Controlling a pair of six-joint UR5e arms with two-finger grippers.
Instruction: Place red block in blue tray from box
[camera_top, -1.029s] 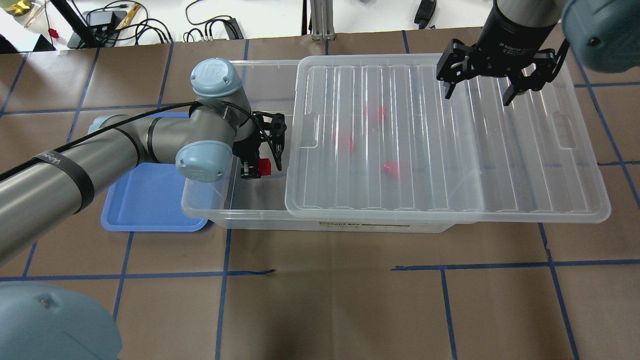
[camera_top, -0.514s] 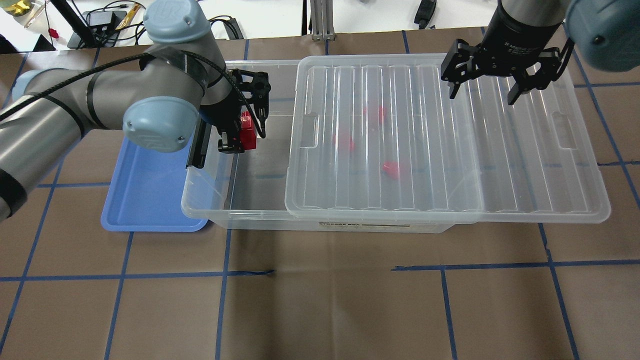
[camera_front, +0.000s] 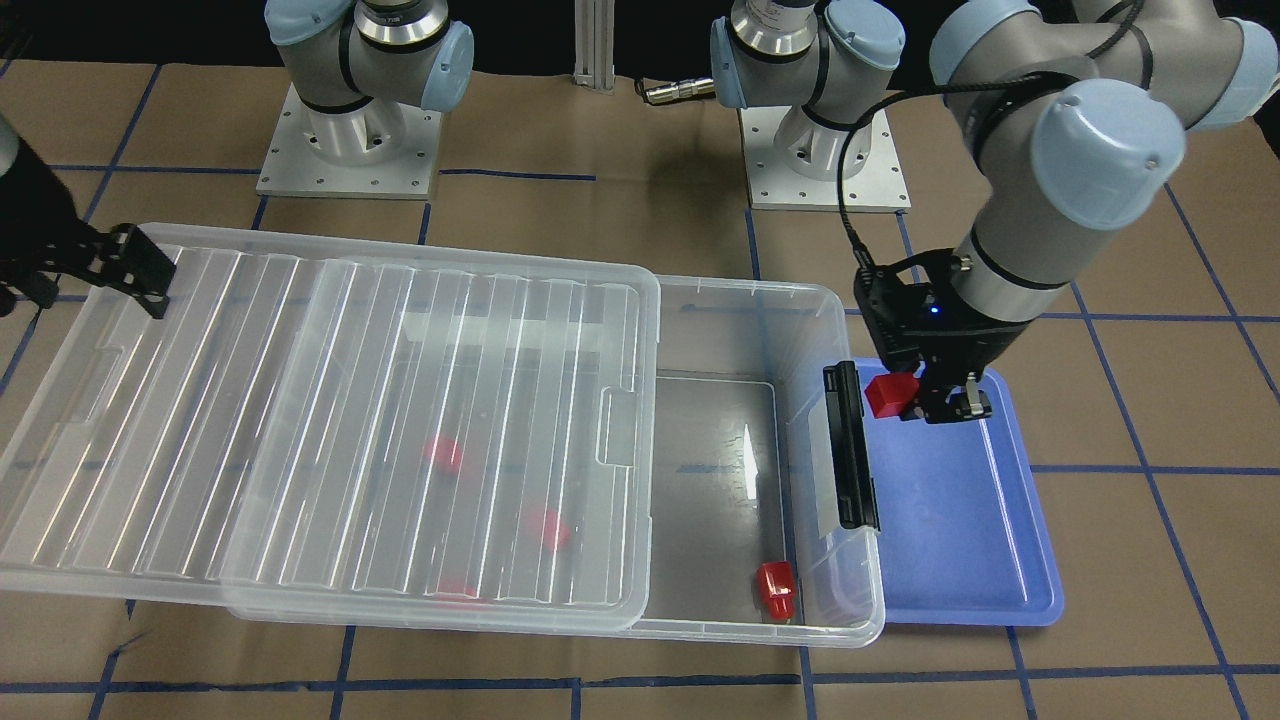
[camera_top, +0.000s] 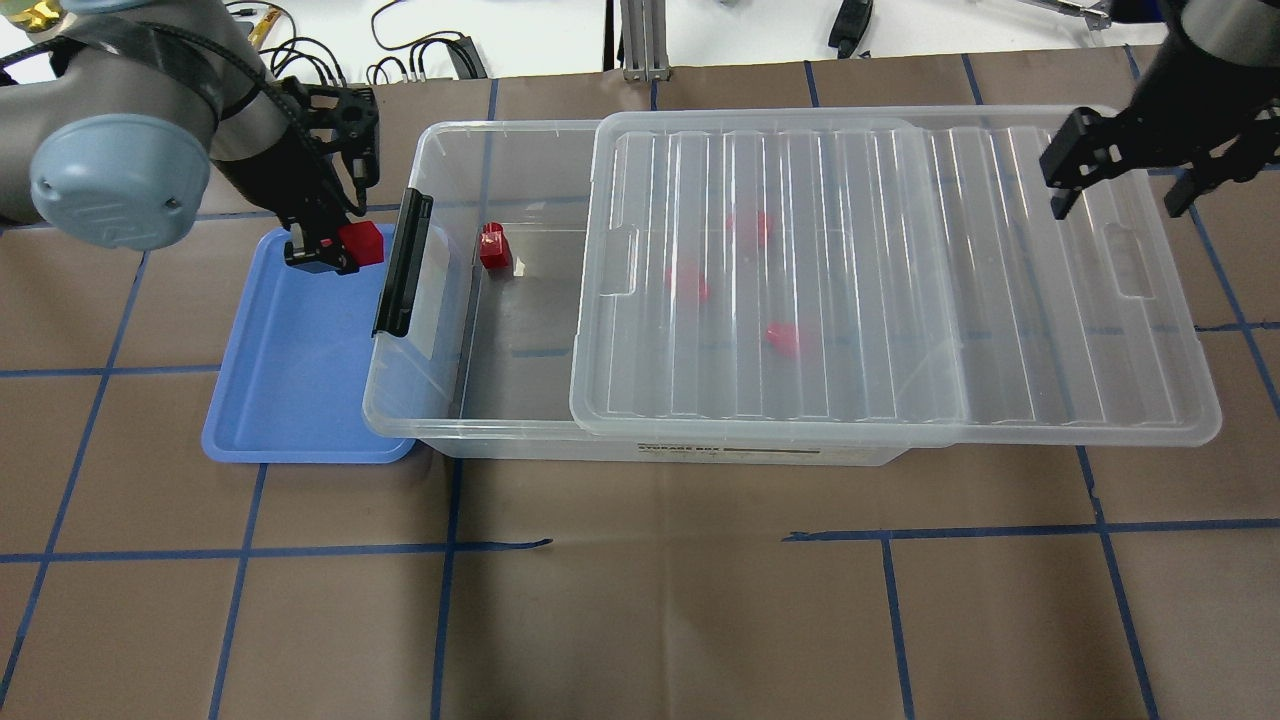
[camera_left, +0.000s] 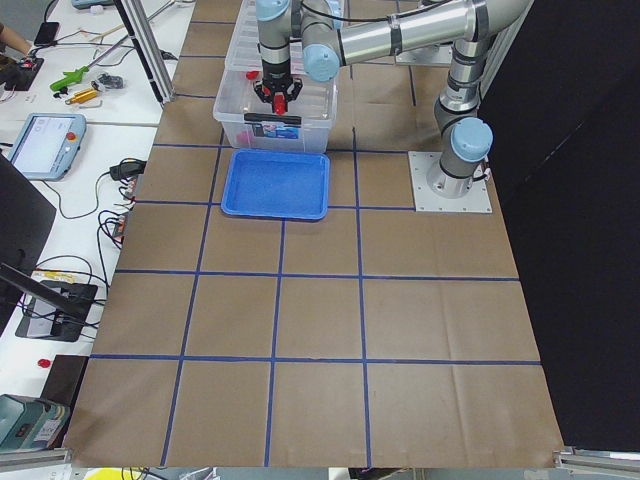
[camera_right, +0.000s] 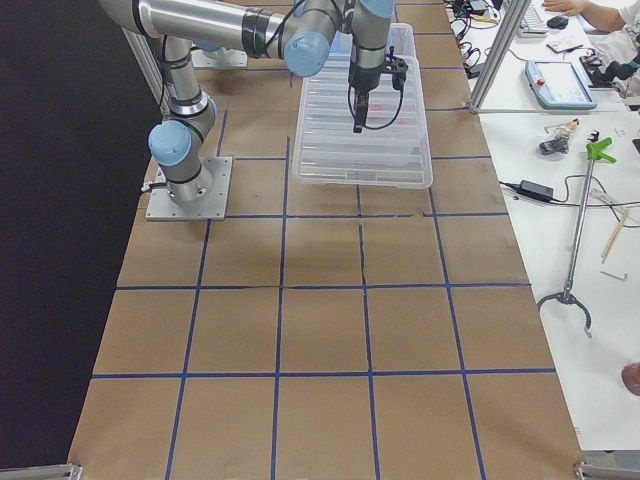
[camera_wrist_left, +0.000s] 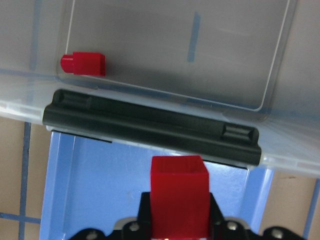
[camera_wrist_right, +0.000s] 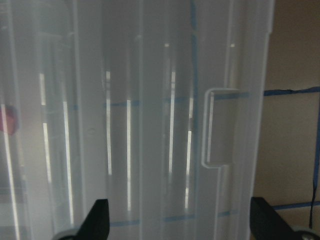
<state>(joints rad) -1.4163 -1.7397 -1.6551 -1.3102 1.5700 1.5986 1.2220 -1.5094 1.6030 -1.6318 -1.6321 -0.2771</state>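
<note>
My left gripper (camera_top: 335, 245) is shut on a red block (camera_top: 362, 242) and holds it above the far corner of the blue tray (camera_top: 290, 400), just outside the box's black latch (camera_top: 402, 262). The left wrist view shows the held block (camera_wrist_left: 179, 192) over the tray (camera_wrist_left: 100, 185). Another red block (camera_top: 493, 246) lies in the open end of the clear box (camera_top: 520, 440). Three more show blurred under the ribbed lid (camera_top: 900, 300). My right gripper (camera_top: 1120, 185) is open and empty above the lid's far right end.
The lid is slid to the right and overhangs the box's right end. The tray (camera_front: 960, 540) touches the box's latch end and holds nothing. Brown paper with blue tape lines covers the table. Cables and tools lie beyond its far edge.
My left gripper has carried the red block out of the box's open end, leftward over the latch, to above the tray. My right gripper has moved right along the lid.
</note>
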